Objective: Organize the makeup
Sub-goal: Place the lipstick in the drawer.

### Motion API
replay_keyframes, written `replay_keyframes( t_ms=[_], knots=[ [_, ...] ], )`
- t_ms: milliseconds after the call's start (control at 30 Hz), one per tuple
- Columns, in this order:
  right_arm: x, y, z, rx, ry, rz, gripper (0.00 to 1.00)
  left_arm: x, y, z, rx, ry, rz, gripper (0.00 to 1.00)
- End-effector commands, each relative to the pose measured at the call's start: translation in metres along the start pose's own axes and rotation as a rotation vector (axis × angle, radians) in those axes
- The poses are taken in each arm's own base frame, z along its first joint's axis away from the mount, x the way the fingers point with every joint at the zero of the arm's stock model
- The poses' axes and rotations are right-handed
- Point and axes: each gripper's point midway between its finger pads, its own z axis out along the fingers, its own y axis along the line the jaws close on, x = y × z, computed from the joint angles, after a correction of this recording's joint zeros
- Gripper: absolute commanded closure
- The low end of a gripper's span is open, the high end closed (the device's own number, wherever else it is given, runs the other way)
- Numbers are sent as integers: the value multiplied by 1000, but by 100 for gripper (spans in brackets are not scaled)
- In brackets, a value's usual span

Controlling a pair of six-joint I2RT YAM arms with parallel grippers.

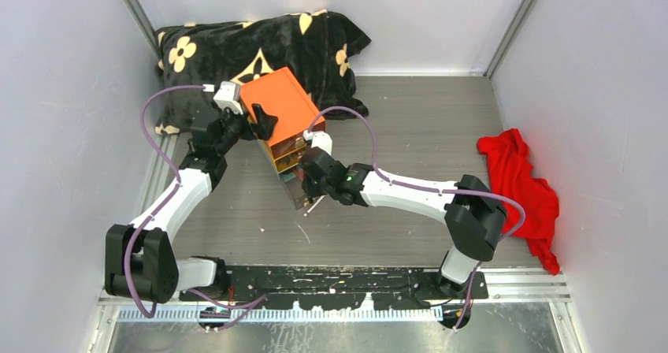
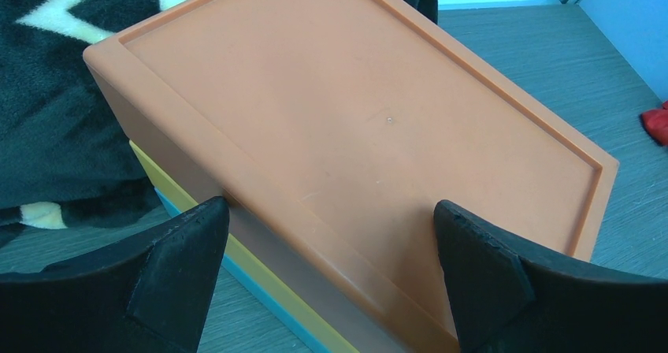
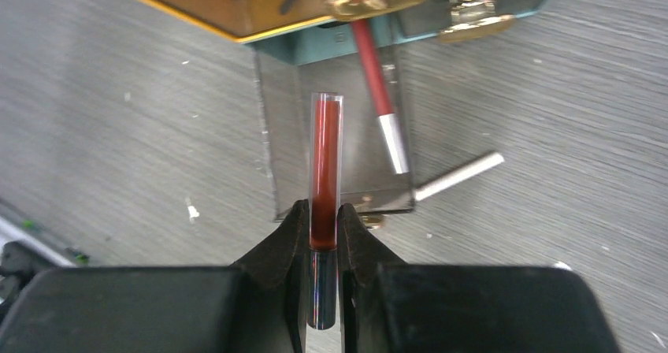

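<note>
The orange box (image 1: 280,110) with clear drawers stands mid-table; its bottom drawer (image 3: 339,144) is pulled out. My right gripper (image 3: 323,225) is shut on a clear tube of dark red gloss with a dark cap (image 3: 324,156), held over the open drawer. A red pencil with a silver tip (image 3: 378,93) lies in that drawer. A thin white stick (image 3: 458,175) lies on the table just outside the drawer's front right corner. My left gripper (image 2: 331,270) is open, its fingers astride the near edge of the box's orange lid (image 2: 362,124). Other makeup is hidden.
A black blanket with cream flowers (image 1: 260,46) lies behind the box. A red cloth (image 1: 520,187) lies at the right wall. White walls close in on three sides. Small white specks dot the grey table.
</note>
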Motion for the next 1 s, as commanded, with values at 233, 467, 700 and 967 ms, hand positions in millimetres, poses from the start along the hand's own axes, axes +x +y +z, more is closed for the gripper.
replay_keyframes(
  t_ms=[233,467,700,967],
  knots=[
    [-23,47,-1,-226,-10,82,94,60,1,-12,2,205,0,0],
    [-20,43,19,-217,8,87,90,61,2,-11,0,210,3,0],
    [-18,40,30,-190,23,40,71,62,2,-11,1,212,3,0],
    [-31,25,15,-135,-43,17,54,61,2,-12,-2,210,3,0]
  ],
)
